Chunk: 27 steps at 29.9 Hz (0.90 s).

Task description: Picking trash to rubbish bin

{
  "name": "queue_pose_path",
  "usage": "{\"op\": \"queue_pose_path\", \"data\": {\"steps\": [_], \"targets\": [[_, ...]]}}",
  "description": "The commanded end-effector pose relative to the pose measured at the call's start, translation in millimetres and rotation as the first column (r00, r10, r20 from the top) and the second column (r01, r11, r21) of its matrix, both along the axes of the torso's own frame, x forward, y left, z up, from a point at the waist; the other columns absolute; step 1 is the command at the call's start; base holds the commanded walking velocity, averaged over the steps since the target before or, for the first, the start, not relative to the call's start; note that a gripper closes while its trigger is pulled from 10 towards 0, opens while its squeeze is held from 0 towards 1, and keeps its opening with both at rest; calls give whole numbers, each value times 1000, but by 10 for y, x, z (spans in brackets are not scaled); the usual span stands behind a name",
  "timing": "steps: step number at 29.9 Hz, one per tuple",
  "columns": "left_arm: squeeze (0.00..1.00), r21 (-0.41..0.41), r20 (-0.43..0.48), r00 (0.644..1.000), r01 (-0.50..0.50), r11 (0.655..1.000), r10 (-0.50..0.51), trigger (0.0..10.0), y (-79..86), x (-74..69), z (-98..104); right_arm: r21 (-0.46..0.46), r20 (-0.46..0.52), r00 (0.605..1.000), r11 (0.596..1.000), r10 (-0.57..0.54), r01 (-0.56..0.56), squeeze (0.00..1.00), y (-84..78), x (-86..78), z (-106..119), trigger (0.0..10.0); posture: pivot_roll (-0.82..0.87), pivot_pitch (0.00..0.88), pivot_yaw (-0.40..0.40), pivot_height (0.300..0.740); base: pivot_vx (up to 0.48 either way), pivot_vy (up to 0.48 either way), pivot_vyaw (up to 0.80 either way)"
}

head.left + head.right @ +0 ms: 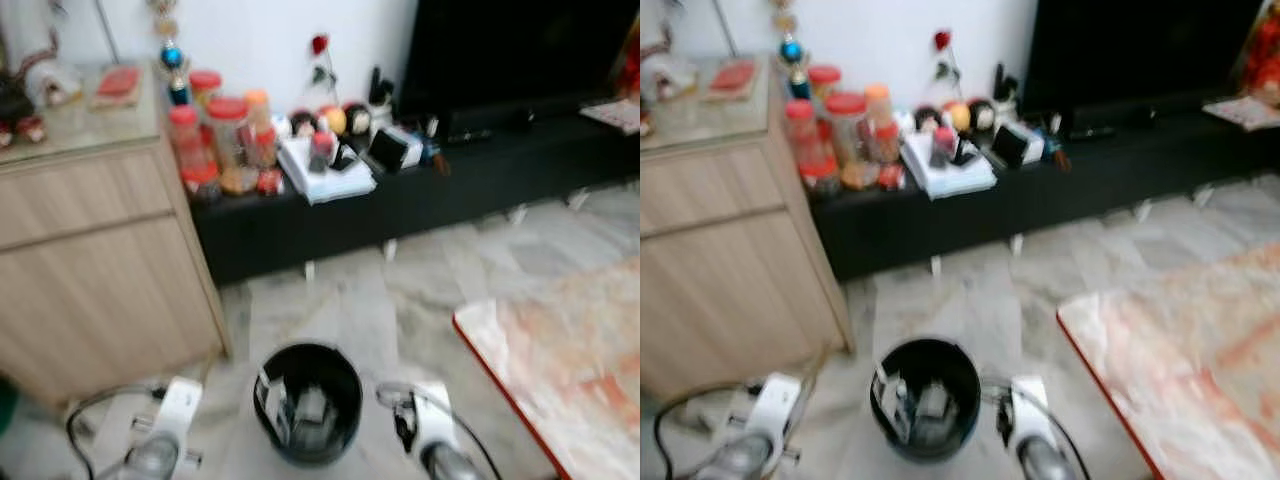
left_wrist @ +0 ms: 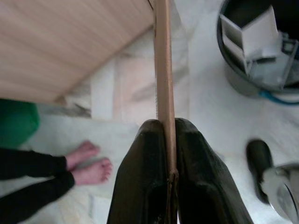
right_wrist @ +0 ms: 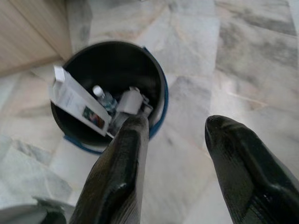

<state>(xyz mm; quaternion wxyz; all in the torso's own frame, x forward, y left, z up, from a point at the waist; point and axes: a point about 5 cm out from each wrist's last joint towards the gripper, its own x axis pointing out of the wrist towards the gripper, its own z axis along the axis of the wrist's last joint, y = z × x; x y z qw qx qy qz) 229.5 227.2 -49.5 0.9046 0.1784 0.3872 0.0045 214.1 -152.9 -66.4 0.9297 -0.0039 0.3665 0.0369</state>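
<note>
A round black rubbish bin [image 1: 308, 400] stands on the marble floor between my two arms. Inside it lie a white printed carton [image 3: 79, 105], a small plastic bottle [image 3: 105, 98] and other white scraps. My right gripper [image 3: 177, 123] hangs open just beside the bin's rim [image 3: 159, 79], above bare floor, with nothing between its fingers. My left gripper [image 2: 167, 126] holds a thin brown piece of cardboard between its two black fingers, and points down at the floor by the cabinet's corner. The bin [image 2: 243, 79] lies off to its side.
A light wooden cabinet [image 1: 90, 260] stands close on the left. A low black TV bench [image 1: 450, 190] crowded with jars and small items runs along the wall. A red-edged marble-top table [image 1: 570, 360] juts in on the right. A person's bare feet [image 2: 88, 165] are near the cabinet.
</note>
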Motion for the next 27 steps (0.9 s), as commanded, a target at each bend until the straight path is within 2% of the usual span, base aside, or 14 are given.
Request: {"op": "queue_pose_path", "data": {"steps": [1, 5, 10, 21, 27], "targets": [[0, -7, 17, 1000, 10, 1000, -10, 10000, -60, 63, 28, -24, -8, 1000, 1000, -9, 9, 0, -97, -29, -12, 10000, 199, 6, 37, 740, 480, 0, 0], [0, -9, 23, 1000, 12, 1000, -12, 10000, -68, 80, 37, -32, 1, 1000, 999, 9, -9, 0, -91, -18, -3, 10000, 199, 7, 38, 740, 437, 0, 0], [0, -10, 26, 1000, 15, 1000, -15, 10000, -74, 88, 42, -39, 2, 1000, 999, 21, -21, 0, -87, -14, -1, 10000, 198, 5, 38, 740, 428, 0, 800], [0, -18, 44, 999, 24, 1000, -23, 10000, -100, 139, 73, -48, 6, 999, 998, 46, -46, 0, -79, -5, 6, 10000, 195, 6, 40, 740, 412, 0, 0], [0, -43, 84, 995, 50, 998, -46, 10000, -179, 252, 143, -58, 9, 998, 996, 66, -66, 0, -76, 3, 11, 10000, 194, 8, 39, 740, 80, 0, 0]]}}
